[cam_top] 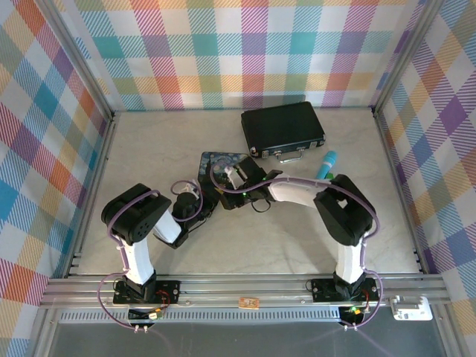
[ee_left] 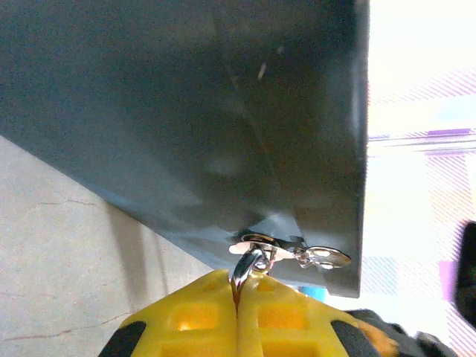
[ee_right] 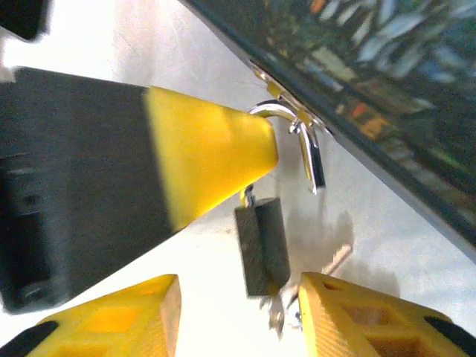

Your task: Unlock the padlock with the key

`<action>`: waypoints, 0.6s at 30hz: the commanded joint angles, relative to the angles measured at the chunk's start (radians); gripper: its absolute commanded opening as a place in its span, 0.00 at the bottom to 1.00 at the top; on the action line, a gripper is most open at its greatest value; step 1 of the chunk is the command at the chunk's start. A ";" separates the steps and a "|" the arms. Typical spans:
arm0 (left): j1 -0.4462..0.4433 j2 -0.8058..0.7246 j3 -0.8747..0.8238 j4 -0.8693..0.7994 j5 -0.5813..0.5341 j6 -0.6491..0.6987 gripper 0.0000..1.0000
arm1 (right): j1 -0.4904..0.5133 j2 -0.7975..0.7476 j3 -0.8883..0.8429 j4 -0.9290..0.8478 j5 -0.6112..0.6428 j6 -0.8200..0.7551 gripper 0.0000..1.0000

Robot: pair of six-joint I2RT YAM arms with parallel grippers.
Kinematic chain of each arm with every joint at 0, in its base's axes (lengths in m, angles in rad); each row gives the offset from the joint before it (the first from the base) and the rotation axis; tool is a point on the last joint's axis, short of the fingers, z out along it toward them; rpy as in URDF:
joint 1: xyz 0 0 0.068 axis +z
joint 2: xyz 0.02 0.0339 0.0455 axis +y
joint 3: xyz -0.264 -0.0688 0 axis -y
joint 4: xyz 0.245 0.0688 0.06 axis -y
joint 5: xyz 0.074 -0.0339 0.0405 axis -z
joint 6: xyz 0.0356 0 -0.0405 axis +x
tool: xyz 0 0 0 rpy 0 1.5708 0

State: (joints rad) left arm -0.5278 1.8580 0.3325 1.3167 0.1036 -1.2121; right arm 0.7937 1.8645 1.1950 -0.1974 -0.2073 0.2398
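Padlock (ee_right: 262, 245) hangs pinched at its shackle by left pincer (ee_left: 238, 296); right pincer (ee_right: 238, 316) spread.

Black briefcase (cam_top: 282, 128) far centre; teal-capped marker (cam_top: 326, 163) right; painted tin (cam_top: 213, 161) nearer.

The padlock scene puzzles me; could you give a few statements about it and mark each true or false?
1. The right tool is open. True.
2. The left tool's fingers are spread wide. False: they are pressed together on the shackle.
3. One shackle leg is out of the padlock's dark body. True.
4. The marker lies on the briefcase. False: it lies on the table beside it.
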 commanded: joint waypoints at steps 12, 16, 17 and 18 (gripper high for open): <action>0.006 -0.056 -0.013 -0.107 -0.061 0.041 0.00 | -0.103 -0.142 0.071 -0.140 0.337 0.367 0.97; 0.006 -0.086 0.013 -0.166 -0.062 0.041 0.00 | -0.110 -0.075 0.113 -0.068 0.316 0.353 0.98; 0.006 -0.096 0.019 -0.186 -0.068 0.040 0.00 | -0.110 -0.054 0.127 -0.053 0.302 0.356 0.98; 0.006 -0.105 0.023 -0.205 -0.075 0.042 0.00 | -0.111 -0.032 0.137 -0.043 0.294 0.361 0.98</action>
State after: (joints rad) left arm -0.5278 1.7836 0.3374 1.1995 0.0700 -1.1885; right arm 0.6704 1.7866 1.2819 -0.2852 0.1055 0.5713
